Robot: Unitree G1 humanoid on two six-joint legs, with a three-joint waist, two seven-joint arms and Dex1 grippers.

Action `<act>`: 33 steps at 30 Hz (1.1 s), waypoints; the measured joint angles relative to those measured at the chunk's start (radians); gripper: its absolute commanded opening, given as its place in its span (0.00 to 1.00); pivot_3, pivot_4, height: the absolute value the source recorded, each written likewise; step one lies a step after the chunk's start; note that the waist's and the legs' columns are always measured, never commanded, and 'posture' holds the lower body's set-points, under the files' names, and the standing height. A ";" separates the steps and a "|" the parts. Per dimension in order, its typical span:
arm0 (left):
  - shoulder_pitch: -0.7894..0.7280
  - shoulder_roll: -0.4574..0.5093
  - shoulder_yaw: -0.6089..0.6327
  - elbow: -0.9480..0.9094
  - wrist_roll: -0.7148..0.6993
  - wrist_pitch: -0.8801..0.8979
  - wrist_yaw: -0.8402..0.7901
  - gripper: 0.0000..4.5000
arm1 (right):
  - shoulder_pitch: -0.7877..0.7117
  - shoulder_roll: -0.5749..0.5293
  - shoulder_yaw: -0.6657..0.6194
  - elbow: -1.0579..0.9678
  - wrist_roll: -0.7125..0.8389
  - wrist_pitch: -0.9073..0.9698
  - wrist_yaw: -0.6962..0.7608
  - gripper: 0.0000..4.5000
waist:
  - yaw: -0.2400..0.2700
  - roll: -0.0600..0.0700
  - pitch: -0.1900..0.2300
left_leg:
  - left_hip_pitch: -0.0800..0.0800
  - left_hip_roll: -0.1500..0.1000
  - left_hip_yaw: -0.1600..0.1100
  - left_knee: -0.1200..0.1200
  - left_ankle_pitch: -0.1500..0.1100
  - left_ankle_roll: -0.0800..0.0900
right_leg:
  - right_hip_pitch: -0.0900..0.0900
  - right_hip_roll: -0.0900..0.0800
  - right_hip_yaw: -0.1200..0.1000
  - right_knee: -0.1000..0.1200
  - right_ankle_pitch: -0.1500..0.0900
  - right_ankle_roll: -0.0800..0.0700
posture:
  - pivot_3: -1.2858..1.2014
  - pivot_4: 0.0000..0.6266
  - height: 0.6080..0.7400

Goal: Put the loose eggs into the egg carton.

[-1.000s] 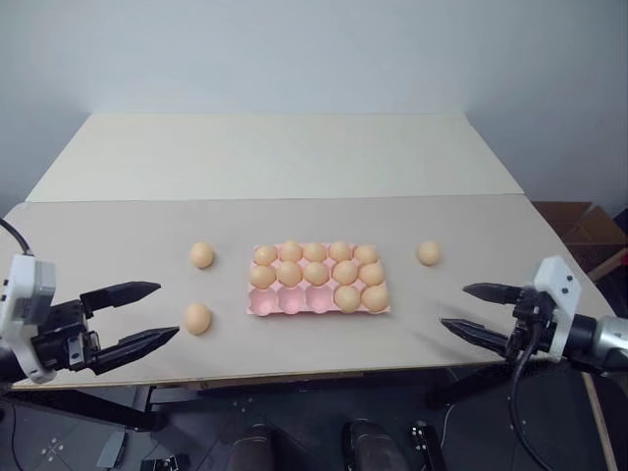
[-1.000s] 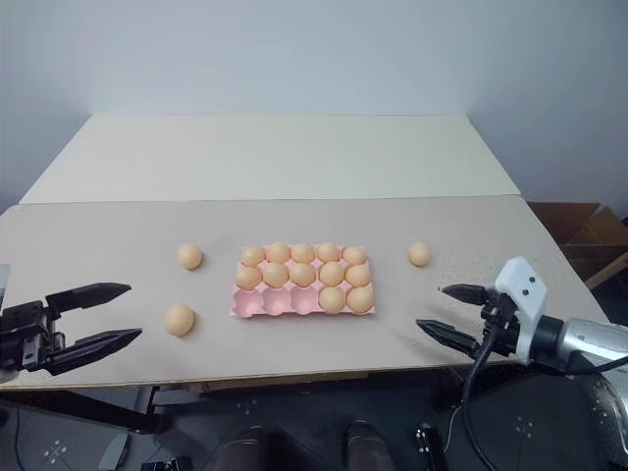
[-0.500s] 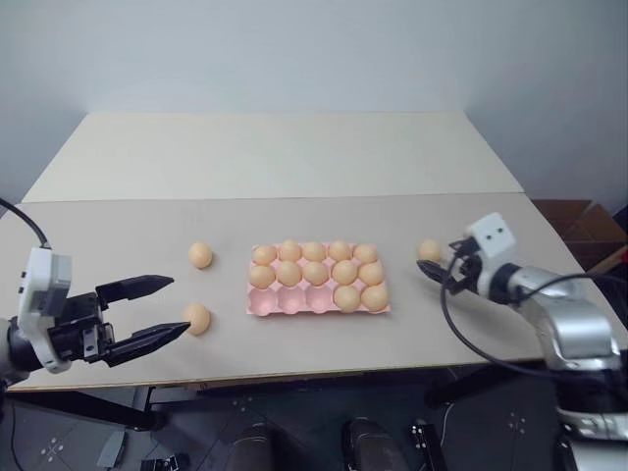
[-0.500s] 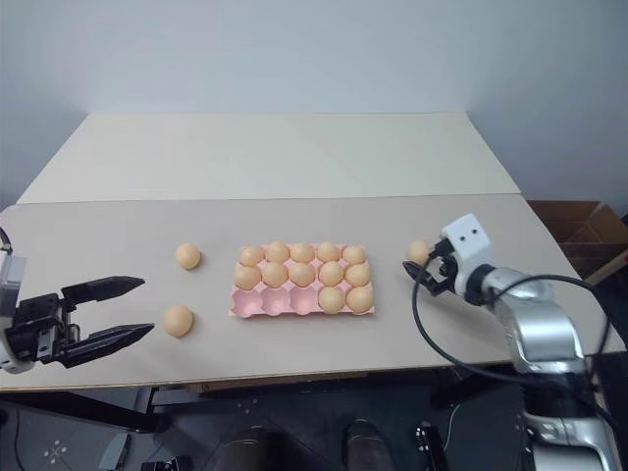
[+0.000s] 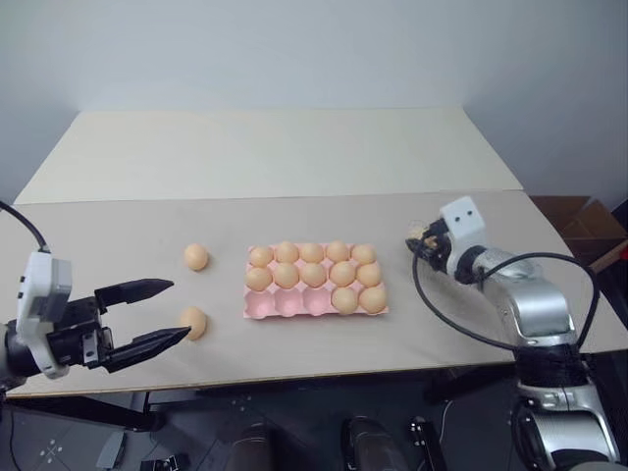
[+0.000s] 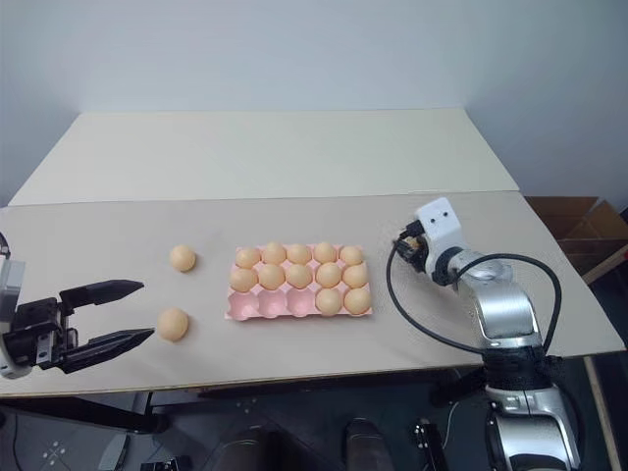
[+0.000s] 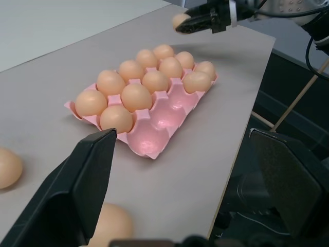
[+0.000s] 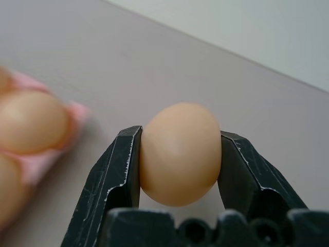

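Presently about four-fifths done, judging by the pink carton (image 5: 285, 305) at the middle of the tabletop (image 5: 294, 157), nearer the front edge. Holds twelve eggs, filling the back and middle rows and the two right-hand cups of the front row. Leaves three front cups empty, toward the left.

Still to place: three loose eggs. Two to the left of the carton, one (image 5: 196, 257) level with its back row, the other (image 5: 193, 322) nearer the front edge. Third egg (image 8: 180, 153) clamped between the black fingers of the right gripper (image 5: 420, 238), pressed on both its sides, just off the carton's right end. Cannot tell whether lifted clear of the surface.

Left gripper (image 6: 147, 310) spread wide and holding nothing, near the front left corner, tips just beside the nearer loose egg without touching it.
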 measured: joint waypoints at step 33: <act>0.100 0.010 0.118 0.055 0.025 0.011 -0.024 1.00 | 0.289 -0.288 -0.247 -0.363 0.353 0.104 0.356 0.99 | 0.014 -0.002 -0.001 | 0.002 -0.002 -0.001 -0.001 0.000 -0.001 | 0.005 -0.002 -0.003 -0.004 -0.005 -0.003 | 0.52 0.24 1.00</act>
